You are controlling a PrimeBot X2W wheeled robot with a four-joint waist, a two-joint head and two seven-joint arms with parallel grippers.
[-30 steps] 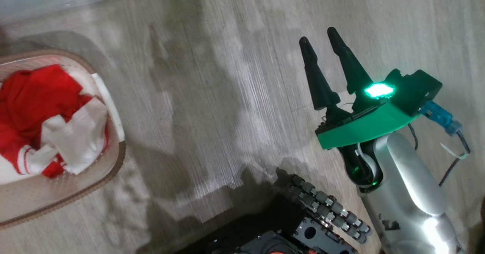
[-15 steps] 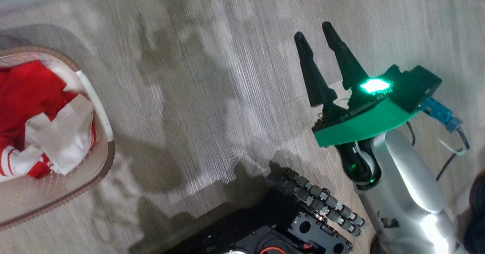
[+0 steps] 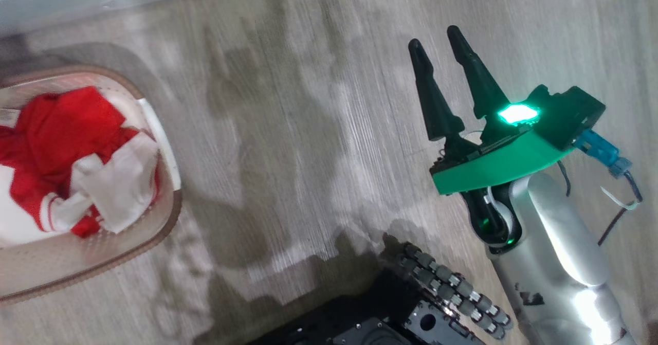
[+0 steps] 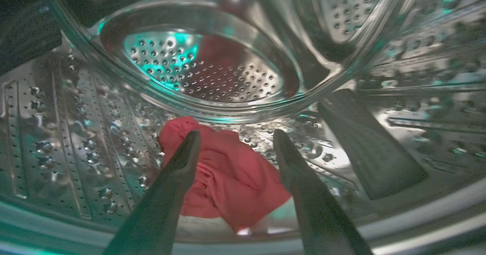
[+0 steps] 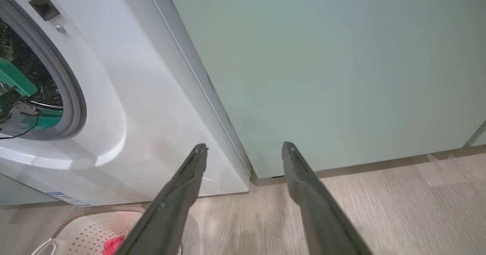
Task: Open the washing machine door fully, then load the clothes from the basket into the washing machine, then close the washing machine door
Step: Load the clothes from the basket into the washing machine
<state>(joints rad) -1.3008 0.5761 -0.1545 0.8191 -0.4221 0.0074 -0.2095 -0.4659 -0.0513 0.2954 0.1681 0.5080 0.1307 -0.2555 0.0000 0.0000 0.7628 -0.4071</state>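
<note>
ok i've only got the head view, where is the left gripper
observer: The left gripper is inside the steel drum of the washing machine.
operator: is it holding anything
observer: No, it is open. A red garment lies on the drum floor between and beyond its fingers, not clamped.
operator: and what is my other arm facing
observer: The right gripper, also open, points at the washing machine's lower front corner, where it meets a pale green cabinet.
</note>
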